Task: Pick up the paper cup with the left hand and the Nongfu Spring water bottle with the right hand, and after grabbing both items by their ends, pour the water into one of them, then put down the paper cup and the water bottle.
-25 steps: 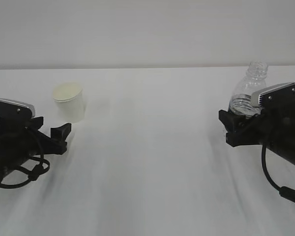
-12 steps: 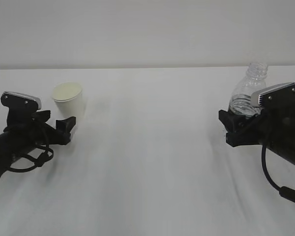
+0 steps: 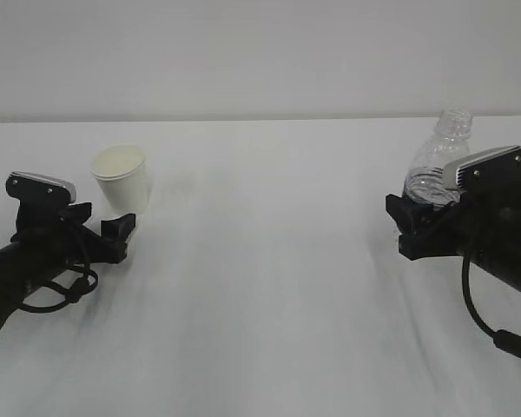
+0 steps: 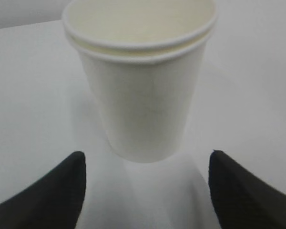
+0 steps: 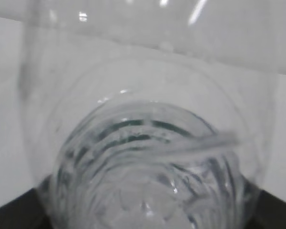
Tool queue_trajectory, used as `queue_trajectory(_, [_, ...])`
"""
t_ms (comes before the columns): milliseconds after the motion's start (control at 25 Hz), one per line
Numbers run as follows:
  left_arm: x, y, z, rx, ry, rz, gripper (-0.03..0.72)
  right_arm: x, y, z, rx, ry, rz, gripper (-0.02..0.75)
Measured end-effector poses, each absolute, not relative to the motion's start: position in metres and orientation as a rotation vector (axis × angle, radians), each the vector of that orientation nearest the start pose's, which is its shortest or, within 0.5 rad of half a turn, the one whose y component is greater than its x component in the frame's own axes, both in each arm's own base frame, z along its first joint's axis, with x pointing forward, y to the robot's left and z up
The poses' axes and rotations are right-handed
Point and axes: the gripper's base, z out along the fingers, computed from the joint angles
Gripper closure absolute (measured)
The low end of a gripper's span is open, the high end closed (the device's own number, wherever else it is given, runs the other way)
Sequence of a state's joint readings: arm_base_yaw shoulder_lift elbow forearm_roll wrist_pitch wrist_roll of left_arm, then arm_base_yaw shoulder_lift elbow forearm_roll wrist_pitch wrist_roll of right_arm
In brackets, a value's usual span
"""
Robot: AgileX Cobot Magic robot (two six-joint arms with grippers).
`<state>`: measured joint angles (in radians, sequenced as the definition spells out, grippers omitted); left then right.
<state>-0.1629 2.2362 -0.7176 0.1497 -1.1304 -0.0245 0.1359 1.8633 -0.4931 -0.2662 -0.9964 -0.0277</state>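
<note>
The white paper cup [image 3: 122,178] stands upright on the table at the left, its cream inside showing. My left gripper [image 3: 122,228] sits just in front of it, open and low to the table. In the left wrist view the paper cup [image 4: 143,95] is straight ahead, and the left gripper [image 4: 146,157] has a dark fingertip [image 4: 71,181] on each side of the cup's base, neither touching it. The clear ribbed Nongfu Spring water bottle [image 3: 438,156] leans slightly at the right, its lower part inside my right gripper [image 3: 410,228]. The bottle [image 5: 148,157] fills the right wrist view, with the right gripper [image 5: 143,217] shut on it.
A white table [image 3: 269,287] runs from the cup to the bottle and forward to the front edge. A pale wall [image 3: 260,52] stands behind it. Black cables [image 3: 495,334] loop under the left arm [image 3: 43,291] and hang under the right arm.
My left arm has moved right and forward, bringing its open gripper up to the paper cup's base. The right arm and the bottle have not moved.
</note>
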Motion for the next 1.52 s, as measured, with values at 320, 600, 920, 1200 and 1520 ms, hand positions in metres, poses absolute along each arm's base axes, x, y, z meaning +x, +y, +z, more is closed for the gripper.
queue_trajectory(320, [0.356, -0.071, 0.058, 0.283, 1.799, -0.212, 0.112, 0.289, 0.062, 0.121, -0.472, 1.812, 0.194, 0.248])
queue_trajectory(600, [0.371, -0.074, 0.058, 0.288, 1.796, -0.206, 0.112, 0.289, 0.062, 0.121, -0.472, 1.812, 0.194, 0.248])
queue_trajectory(920, [0.388, -0.077, 0.054, 0.304, 1.796, -0.205, 0.112, 0.289, 0.062, 0.121, -0.474, 1.813, 0.194, 0.248])
queue_trajectory(1200, [0.401, -0.079, 0.059, 0.307, 1.791, -0.195, 0.124, 0.289, 0.062, 0.121, -0.475, 1.812, 0.195, 0.248])
queue_trajectory(1520, [0.409, -0.08, 0.054, 0.293, 1.79, -0.208, 0.168, 0.289, 0.062, 0.121, -0.475, 1.812, 0.195, 0.248])
